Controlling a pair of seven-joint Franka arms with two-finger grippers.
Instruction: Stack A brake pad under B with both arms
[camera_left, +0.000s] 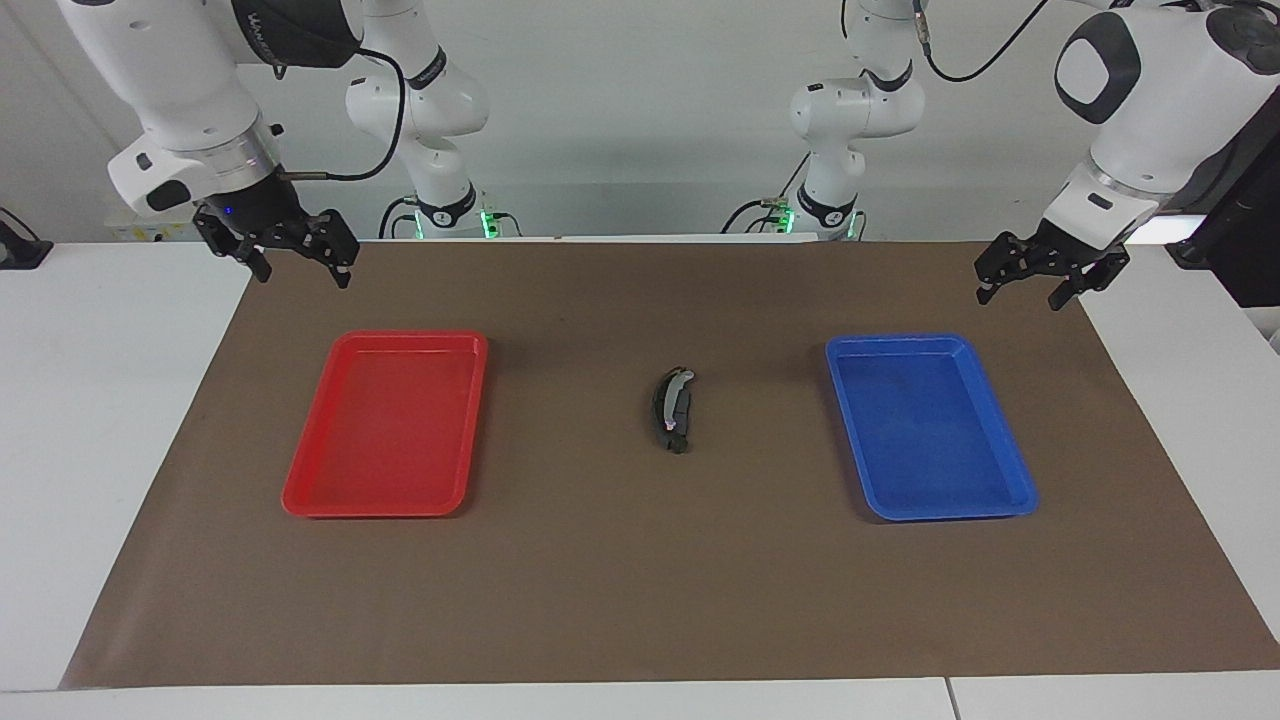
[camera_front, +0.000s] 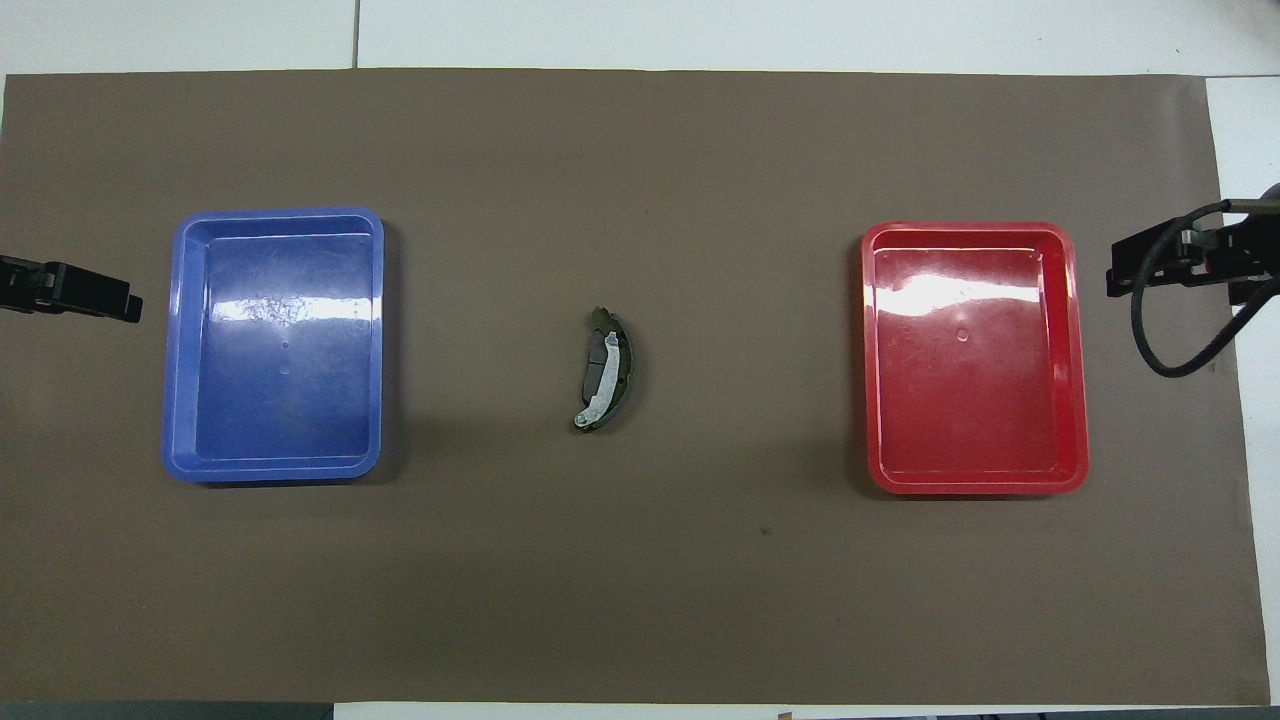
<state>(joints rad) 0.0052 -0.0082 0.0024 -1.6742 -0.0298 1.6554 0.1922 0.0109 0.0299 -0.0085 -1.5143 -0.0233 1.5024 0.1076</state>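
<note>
Brown paper covers the counter (camera_left: 640, 600), and midway between the red tray (camera_left: 300, 480) and the blue tray (camera_left: 1010, 470) B (camera_left: 661, 400) lies apparently on the A brake pad (camera_left: 681, 408). Both arms wait raised: left gripper (camera_left: 1030, 280) and right gripper (camera_left: 290, 262) hang over the paper's short ends, jaws apart. The stack looks done, so I judge nothing remains beyond perhaps a check.
</note>
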